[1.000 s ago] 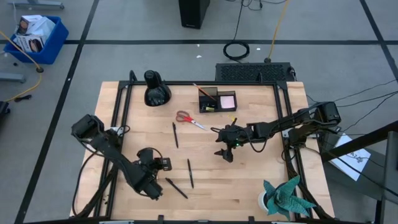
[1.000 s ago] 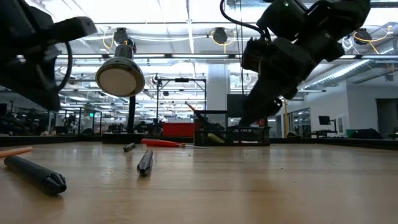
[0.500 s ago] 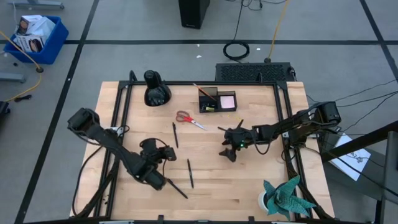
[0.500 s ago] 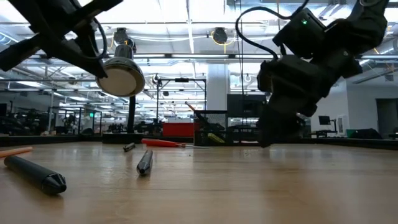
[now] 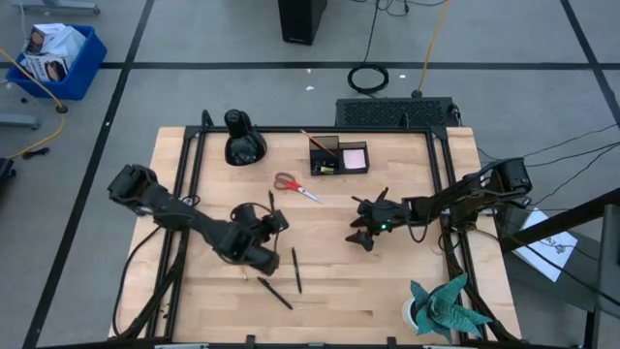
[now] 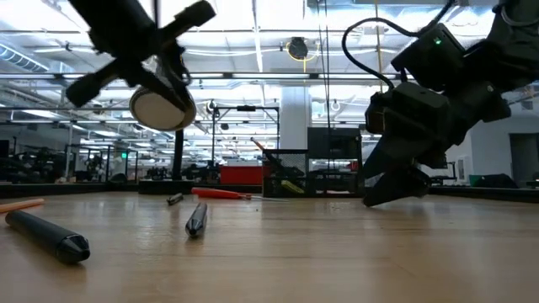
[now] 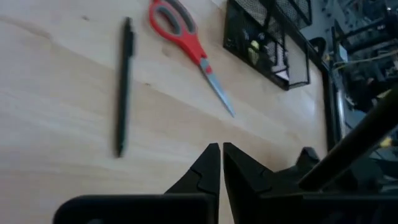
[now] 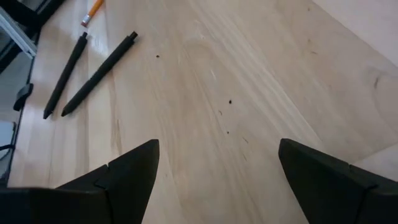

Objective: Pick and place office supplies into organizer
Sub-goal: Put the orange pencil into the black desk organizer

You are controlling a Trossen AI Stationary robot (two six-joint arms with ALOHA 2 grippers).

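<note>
The black organizer (image 5: pixel 339 155) stands at the far middle of the table, with a pink sticky-note pad (image 5: pixel 356 157) in its tray. Red-handled scissors (image 5: pixel 295 186) lie flat in front of it. One black pen (image 7: pixel 122 87) lies just beyond my left gripper (image 7: pixel 221 155), which hovers shut above the table with nothing in it. Two more pens (image 8: pixel 99 71) and an orange pencil (image 8: pixel 93 9) lie toward the near left. My right gripper (image 8: pixel 219 149) stands open low over bare wood right of centre (image 5: pixel 368 221).
A rounded black bulbous object (image 5: pixel 242 141) sits at the far left of the table. A teal paper plant (image 5: pixel 446 305) stands at the near right corner. A black frame (image 5: pixel 184 194) runs along the table's sides. Bare wood lies between the two grippers.
My left gripper has risen from left of the table's middle and gone toward the far and right, to the pen left of centre, rolling as it went. My right gripper has sunk toward the tabletop and drawn back toward the right edge, also rolling. No supplies have moved.
</note>
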